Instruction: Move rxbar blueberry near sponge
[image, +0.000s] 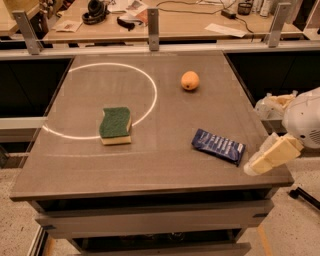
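One surface (150, 165) carries three loose things: one sponge (115, 124), one rxbar blueberry (218, 146) to the sponge's right, and one orange fruit (190, 80) beyond and right of the sponge. One gripper (261, 162) hangs far right of the sponge.

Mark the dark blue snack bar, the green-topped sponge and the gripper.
Shiny dark blue rxbar blueberry (218, 146): camera view, wrapper's middle.
Green-topped, yellow-based sponge (115, 122): camera view, scouring top's middle.
Pale gripper (256, 165): camera view, its tip, beside the table (150, 167)'s front right corner.

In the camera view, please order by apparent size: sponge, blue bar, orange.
Largest, alike: rxbar blueberry and sponge.
Smallest: orange, though farthest.
The gripper hovers by the table's right edge, near the bar.
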